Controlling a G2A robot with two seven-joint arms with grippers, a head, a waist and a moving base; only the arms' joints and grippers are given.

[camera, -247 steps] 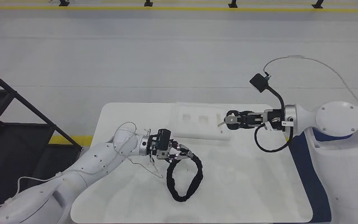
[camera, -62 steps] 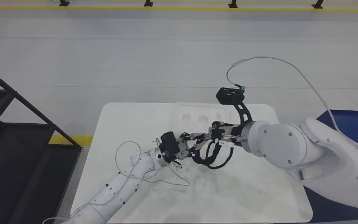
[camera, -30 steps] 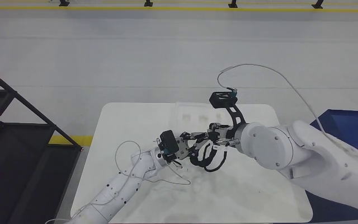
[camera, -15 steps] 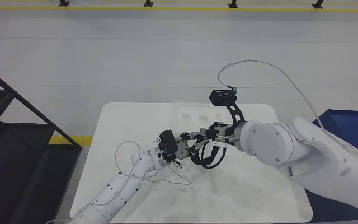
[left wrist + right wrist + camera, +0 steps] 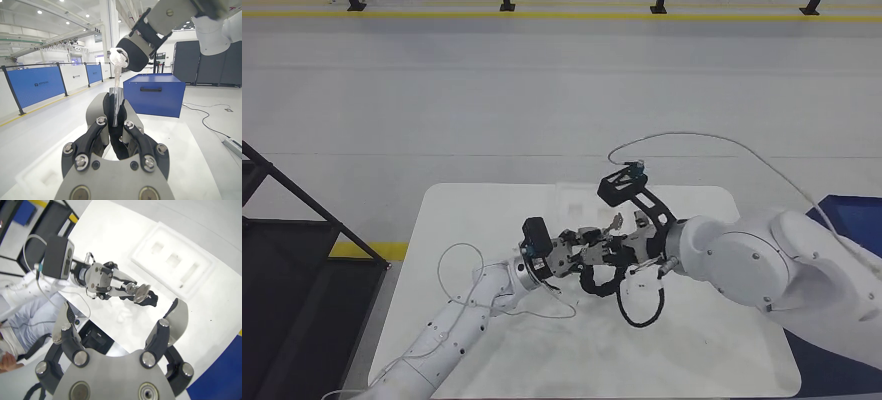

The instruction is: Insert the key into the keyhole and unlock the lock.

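- Key (image 5: 118,60): seated blade-first in the keyhole at the chrome end of the lock (image 5: 116,98), with its head standing free above the cylinder. Judgement: insertion is done and the turn is outstanding.
- Lock: clamped between the fingers of the left gripper (image 5: 114,108) and held off the table, with the cylinder pointing toward the right arm. Its black cable sleeve (image 5: 119,144) runs back between those fingers.
- Right gripper (image 5: 121,308): jaws wide apart and holding nothing, facing the lock from near. One finger (image 5: 135,55) lies just beside the key head; contact cannot be confirmed.
- Recommended for the turn: centre both pads on the flat faces of the key head, close squarely, and rotate about the blade's axis without side load. The left grip must resist the twist. Risk: a one-sided push levers the key or swivels the cylinder in the clamp.
- Table (image 5: 712,340): white, below the lock. A white foam tray (image 5: 174,262) with three recesses lies on it beyond the lock, away from the robot.
- Room: pale floor. Beyond the lock stand blue barrier panels (image 5: 37,85), a blue box (image 5: 153,94) and dark cabinets (image 5: 208,62). A power strip (image 5: 233,144) lies on the floor.
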